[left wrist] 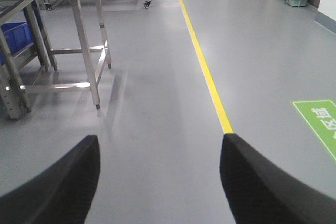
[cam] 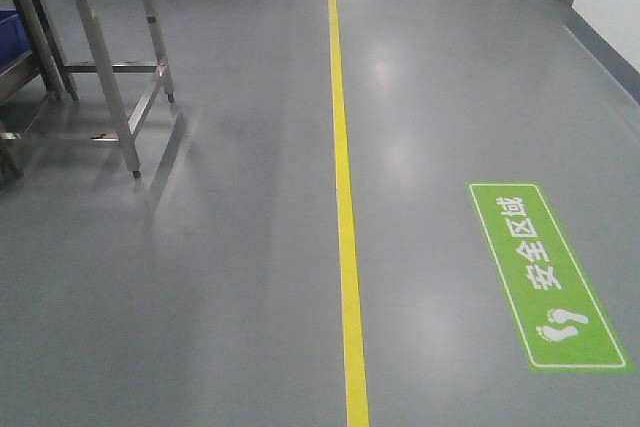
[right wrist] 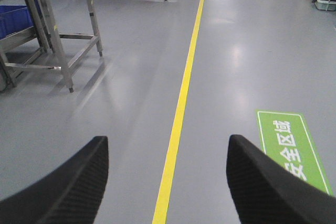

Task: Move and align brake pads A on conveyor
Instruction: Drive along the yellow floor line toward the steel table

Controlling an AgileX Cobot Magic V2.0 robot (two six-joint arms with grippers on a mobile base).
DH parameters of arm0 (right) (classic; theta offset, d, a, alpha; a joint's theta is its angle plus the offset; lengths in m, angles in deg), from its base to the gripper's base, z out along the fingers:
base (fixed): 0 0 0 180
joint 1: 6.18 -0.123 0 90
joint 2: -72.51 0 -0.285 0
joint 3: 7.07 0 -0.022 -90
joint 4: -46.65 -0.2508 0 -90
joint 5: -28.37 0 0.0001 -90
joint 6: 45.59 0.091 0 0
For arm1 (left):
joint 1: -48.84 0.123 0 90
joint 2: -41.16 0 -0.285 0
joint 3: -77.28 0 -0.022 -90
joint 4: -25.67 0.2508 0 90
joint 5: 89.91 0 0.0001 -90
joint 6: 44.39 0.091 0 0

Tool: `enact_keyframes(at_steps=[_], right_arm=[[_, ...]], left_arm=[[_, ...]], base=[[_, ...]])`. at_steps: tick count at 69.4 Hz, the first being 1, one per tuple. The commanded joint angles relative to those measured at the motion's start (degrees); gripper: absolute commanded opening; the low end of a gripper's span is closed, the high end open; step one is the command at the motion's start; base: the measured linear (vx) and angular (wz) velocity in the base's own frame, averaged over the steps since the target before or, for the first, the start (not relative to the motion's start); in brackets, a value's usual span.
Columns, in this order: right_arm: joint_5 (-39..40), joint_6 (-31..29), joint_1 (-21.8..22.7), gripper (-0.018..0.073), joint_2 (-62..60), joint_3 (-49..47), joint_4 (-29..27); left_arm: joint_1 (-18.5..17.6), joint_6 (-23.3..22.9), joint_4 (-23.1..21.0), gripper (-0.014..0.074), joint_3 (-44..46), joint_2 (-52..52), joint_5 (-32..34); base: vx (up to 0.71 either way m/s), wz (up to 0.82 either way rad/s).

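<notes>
At far left stood 1 stainless-steel table [cam: 90, 7] on bare legs, with 1 blue crate [left wrist: 16, 32] on a lower rack beside it. A dark shape lay on the table top, too small to say whether it was a pad. Neither the brake pads A nor the conveyor appeared in any of the 3 views, so 0 of the 4 pads could be counted and their place could not be told.

The left gripper [left wrist: 159, 150] pointed out along the floor, its 2 black fingers spread wide with nothing between them. Right of it ran 1 yellow line [cam: 345, 227] down the aisle.

The right gripper [right wrist: 168, 145] was posed the same way, its 2 fingers wide apart and empty, straddling the line in its own view. Both arms were probably held low, forward and unloaded because the base had yet to reach the belt; no pick looked possible from here.

At right lay 1 green floor sign [cam: 545, 277] with white characters and 2 footprints, marking a standing zone beside the aisle.
</notes>
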Motion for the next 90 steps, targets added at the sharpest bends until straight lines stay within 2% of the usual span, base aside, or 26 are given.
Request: enact_keyframes(at_steps=[1,90], right_arm=[[3.94,-0.22,0.24,0.0468,0.84,-1.62,0.75],[3.99,-0.22,0.24,0.0468,0.84,-1.62,0.75]], left_arm=[[-0.25,-0.42,-0.37,0.0464,1.51,-0.35,4.06],[-0.25,-0.42,-0.37,0.0464,1.51,-0.35,4.06]], base=[[0.65,-0.03],[0.68,-0.02]])
